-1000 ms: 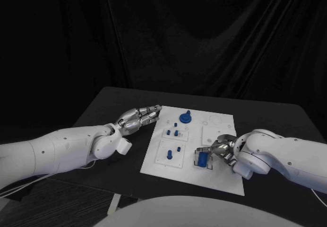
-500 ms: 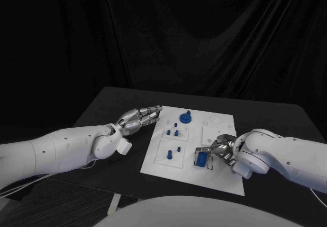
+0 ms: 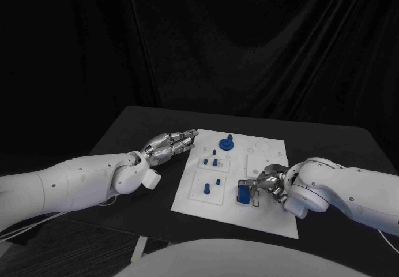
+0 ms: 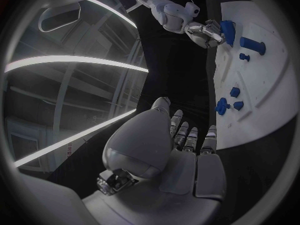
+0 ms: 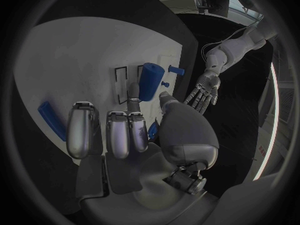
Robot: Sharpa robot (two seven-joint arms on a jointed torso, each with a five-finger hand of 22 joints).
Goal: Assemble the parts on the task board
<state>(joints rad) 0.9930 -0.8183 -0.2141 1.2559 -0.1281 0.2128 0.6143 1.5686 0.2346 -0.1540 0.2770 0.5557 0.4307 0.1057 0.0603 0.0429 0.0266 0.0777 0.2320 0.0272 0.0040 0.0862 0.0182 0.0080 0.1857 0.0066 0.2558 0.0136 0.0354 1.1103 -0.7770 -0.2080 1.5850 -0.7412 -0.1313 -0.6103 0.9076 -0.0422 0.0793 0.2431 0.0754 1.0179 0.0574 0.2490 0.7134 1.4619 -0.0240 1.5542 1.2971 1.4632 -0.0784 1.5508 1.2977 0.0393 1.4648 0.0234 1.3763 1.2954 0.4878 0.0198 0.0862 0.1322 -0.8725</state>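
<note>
The white task board (image 3: 237, 205) lies in the middle of the black table. My right hand (image 3: 270, 184) is over its near right part and pinches an upright blue block (image 3: 243, 191) between thumb and a finger. In the right wrist view the blue block (image 5: 150, 81) stands over one of two narrow outlines on the board. My left hand (image 3: 170, 144) lies at the board's left edge, fingers stretched out and holding nothing. A round blue knob (image 3: 226, 142), small blue pegs (image 3: 214, 158) and an upright blue peg (image 3: 208, 186) sit on the board.
A flat blue bar (image 5: 51, 120) lies on the board beside my right hand's fingers. In the left wrist view my left hand (image 4: 181, 145) is next to the board's edge (image 4: 212, 75), with small blue parts (image 4: 228, 105) close by. Bare black table surrounds the board.
My right hand has shifted the blue block slightly to the left over the board. The left arm has not moved.
</note>
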